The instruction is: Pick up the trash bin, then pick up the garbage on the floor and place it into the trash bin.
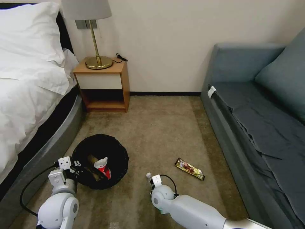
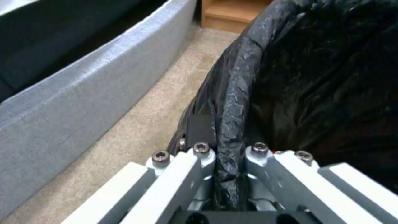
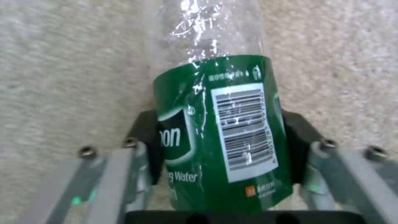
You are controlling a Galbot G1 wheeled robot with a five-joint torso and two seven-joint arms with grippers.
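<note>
Trash bin (image 1: 101, 160), lined with a black plastic bag, is seen over the carpeted floor (image 1: 159, 127) close to the bed (image 1: 28, 95), toward the near left part of the floor. Its rim is pinched by the left gripper (image 2: 226, 174) on the side nearest the bed; in the left wrist view the fingers (image 2: 182, 174) are drawn narrow, with the bag-covered rim clamped between them. Inside the bin a red-and-white packet (image 1: 103, 167) is seen, and beside it something tan that cannot be told apart clearly.

A small clear bottle (image 3: 219, 124) with a green label is held by the right gripper (image 3: 219, 146), whose fingers (image 3: 143, 146) are closed against both sides of the label. In the head view this gripper (image 1: 152, 182) is found near the middle of the floor, to the right of the bin and apart from it, with the bottle's cap end showing just beside it.

A long dark snack wrapper (image 1: 190, 169) lies flat on the floor, between the right gripper and the sofa (image 1: 260, 121), near the sofa's front edge. A nightstand (image 1: 103, 84) with a lamp (image 1: 90, 31) is set against the far wall.
</note>
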